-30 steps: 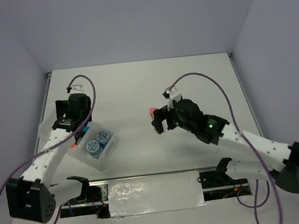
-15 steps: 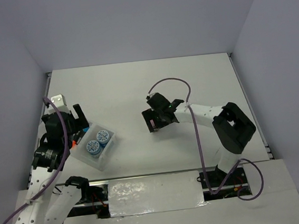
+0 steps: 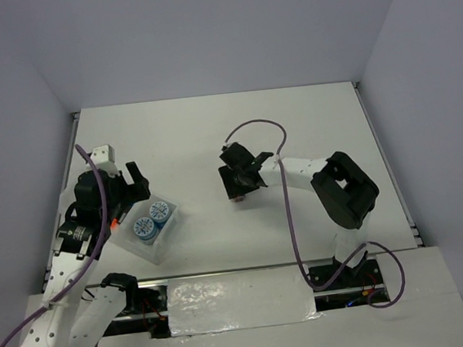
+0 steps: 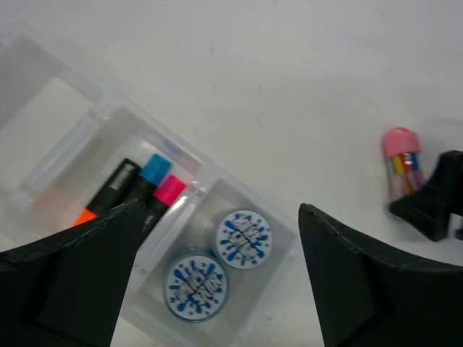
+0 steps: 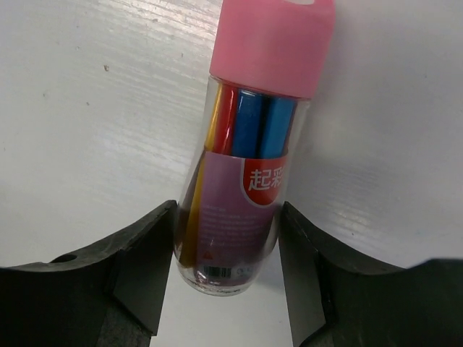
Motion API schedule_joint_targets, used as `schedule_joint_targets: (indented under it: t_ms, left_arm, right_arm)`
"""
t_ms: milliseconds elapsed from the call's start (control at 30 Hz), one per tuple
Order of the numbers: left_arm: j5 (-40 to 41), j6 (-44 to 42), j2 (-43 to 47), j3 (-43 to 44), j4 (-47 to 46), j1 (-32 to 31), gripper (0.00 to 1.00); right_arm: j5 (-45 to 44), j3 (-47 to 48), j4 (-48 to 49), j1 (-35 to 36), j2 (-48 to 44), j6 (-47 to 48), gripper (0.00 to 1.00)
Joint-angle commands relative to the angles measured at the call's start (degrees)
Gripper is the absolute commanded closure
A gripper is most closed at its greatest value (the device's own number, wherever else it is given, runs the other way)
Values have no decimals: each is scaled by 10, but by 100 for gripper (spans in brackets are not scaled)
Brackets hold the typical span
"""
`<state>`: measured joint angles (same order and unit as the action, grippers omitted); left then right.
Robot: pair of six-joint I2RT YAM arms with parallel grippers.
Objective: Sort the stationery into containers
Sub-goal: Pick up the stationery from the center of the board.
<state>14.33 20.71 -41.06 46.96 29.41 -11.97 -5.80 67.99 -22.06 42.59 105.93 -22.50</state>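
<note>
Landmark: the joined trays (image 4: 108, 108), sitting on the white table (image 3: 211, 134) at its near left. The end compartment, nearest the table's middle, holds two blue patterned rolls (image 4: 244, 238) lying flat and touching each other. The adjoining compartment holds black-bodied markers side by side: a blue cap (image 4: 154, 168), a pink cap (image 4: 170, 189) and an orange cap (image 4: 85, 215), the last partly hidden behind a finger. The left gripper (image 4: 221, 211) hangs directly above the trays with its jaws spread wide and nothing between them; its wrist view looks down between the fingers onto the roll compartment. The pink-capped tube (image 5: 249, 144), a clear body showing coloured sticks and a printed label, lies on the table well apart from the trays, out toward the table's middle on the roll side. The right gripper (image 5: 228, 208) is down at the tube, narrowed onto it: one finger (image 5: 145, 267) sits against each flank of the lower body with no gap visible, the cap pointing away from the wrist. Whether the tube is lifted off the surface cannot be told.
</note>
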Motion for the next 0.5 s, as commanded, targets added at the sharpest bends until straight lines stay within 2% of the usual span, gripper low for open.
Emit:
schedule_joint_targets:
  t_ms: [0,33,67,100,133,200,233,267,333,467]
  left_arm:
    - [-135,55,11,3,-32,3,1]
    - [-180,74,13,-1,-63,3,1]
    - [-277,119,20,-16,-91,3,1]
    - [-321,147,24,-27,-125,2,1]
    - [-357,176,29,-38,-203,2,1]
    - [-423,251,26,-56,-264,0,1]
    - [-437,266,17,-57,-284,-1,1]
    - [-452,290,11,-57,-332,-7,1]
    - [-497,308,-3,-54,-370,-15,1]
    - [-522,335,-26,-49,-433,-59,1]
  right_arm:
    - [-21,-28,56,14,-63,0,87]
    - [-12,-64,80,20,-92,8,87]
    - [1,-81,119,24,-150,19,87]
    - [40,-97,136,29,-177,24,87]
    - [55,-124,152,29,-233,24,87]
    - [117,-155,189,32,-285,19,87]
    - [137,-163,199,35,-330,20,87]
    - [158,-169,218,37,-352,20,87]
    - [212,-185,243,51,-391,18,88]
    - [251,-186,276,64,-461,-9,87]
